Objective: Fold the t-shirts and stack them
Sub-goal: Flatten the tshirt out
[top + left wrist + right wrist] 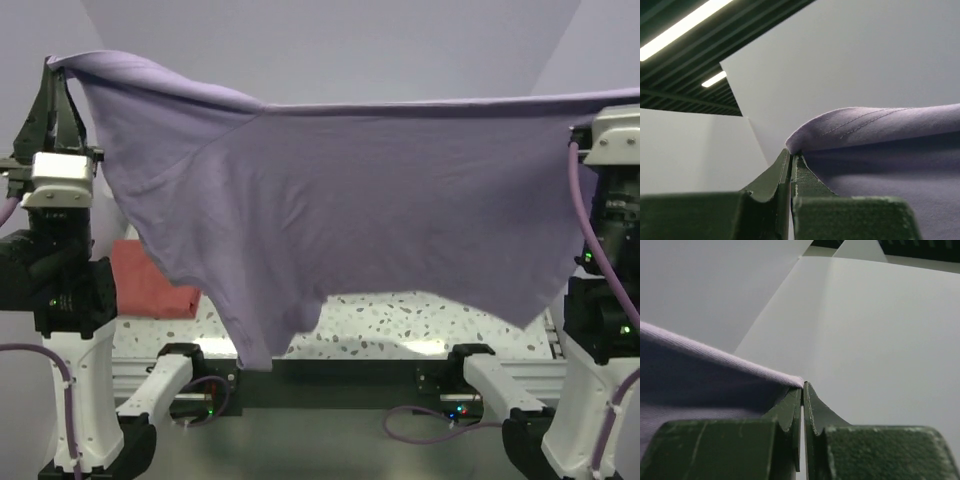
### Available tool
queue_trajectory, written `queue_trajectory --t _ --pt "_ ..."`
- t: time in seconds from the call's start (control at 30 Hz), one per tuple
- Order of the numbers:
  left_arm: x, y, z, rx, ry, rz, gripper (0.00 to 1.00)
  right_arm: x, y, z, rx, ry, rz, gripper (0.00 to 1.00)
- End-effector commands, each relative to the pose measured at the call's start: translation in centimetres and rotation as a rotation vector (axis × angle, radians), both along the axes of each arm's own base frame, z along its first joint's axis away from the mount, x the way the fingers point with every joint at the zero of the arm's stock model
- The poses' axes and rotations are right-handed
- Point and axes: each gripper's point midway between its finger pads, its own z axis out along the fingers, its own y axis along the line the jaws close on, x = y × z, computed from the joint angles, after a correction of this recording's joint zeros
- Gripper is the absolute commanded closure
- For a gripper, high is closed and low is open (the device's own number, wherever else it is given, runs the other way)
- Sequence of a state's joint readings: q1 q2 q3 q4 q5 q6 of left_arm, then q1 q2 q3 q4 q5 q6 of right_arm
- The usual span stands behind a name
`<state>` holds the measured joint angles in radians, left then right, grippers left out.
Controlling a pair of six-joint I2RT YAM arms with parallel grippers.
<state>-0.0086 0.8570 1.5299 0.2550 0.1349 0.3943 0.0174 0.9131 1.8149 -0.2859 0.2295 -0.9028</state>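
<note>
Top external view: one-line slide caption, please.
Left pincer and right pincer hold the lilac t-shirt spread in the air above the table; coral-red t-shirt lies beyond, at left.

Lilac-purple t-shirt (340, 210): plain soft cloth, held up in air, spread wide like curtain across nearly whole top view. Top edge pulled taut, almost level, stitched hem visible. Left end pinched in closed left gripper (791, 152), right end pinched in closed right gripper (803, 387). Lower edge hangs loose and uneven, longest point left of centre, shallow folds running down.

Coral-red t-shirt (150, 280): folded into flat bundle, lying on table (420, 320) at left, partly hidden behind hanging lilac cloth.
</note>
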Motion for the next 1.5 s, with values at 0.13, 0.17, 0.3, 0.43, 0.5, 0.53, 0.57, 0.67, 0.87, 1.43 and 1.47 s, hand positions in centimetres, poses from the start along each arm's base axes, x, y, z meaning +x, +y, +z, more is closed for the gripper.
queue_trajectory --t 0.13,0.17,0.3,0.43,0.5,0.53,0.57,0.67,0.87,1.43,1.47 --pt "9.3 -3.5 -10.5 0.245 0.351 -0.089 1.0 12.0 1.4 -8.9 -0.075 0.287 0.053 1.0" --pt "10.1 -4.0 -12.2 0.257 0.395 -0.119 1.0 14.0 1.6 -12.2 -0.086 0.364 0.07 1.0" --pt "15.1 -4.5 -22.1 0.218 0.676 -0.193 1.0 19.2 3.1 -21.9 -0.105 0.568 0.154 1.0" --pt "19.8 -6.6 -32.6 0.234 0.904 -0.222 1.0 24.2 3.9 -32.5 -0.091 0.757 0.21 1.0" --pt "22.7 -7.9 -36.3 0.243 0.974 -0.203 1.0 25.7 4.0 -36.5 -0.079 0.827 0.222 1.0" --pt "23.8 -8.3 -37.2 0.248 0.981 -0.203 1.0 27.6 4.0 -39.9 -0.07 0.895 0.224 1.0" --pt "25.8 -8.6 -40.3 0.243 1.048 -0.199 1.0 28.8 4.1 -40.4 -0.067 0.895 0.224 1.0" --pt "30.7 -9.2 -44.7 0.213 1.135 -0.197 1.0 32.9 3.9 -45.4 -0.071 0.992 0.216 1.0" --pt "41.4 -9.8 -50.5 0.215 1.263 -0.136 1.0 39.8 3.4 -51.1 -0.089 1.098 0.19 1.0" --pt "44.7 -10.1 -50.6 0.273 1.279 -0.067 1.0 44.7 3.4 -55.1 -0.113 1.237 0.231 1.0" --pt "44.0 -10.3 -50.6 0.27 1.296 -0.072 1.0 44.4 3.4 -54.7 -0.11 1.24 0.232 1.0"
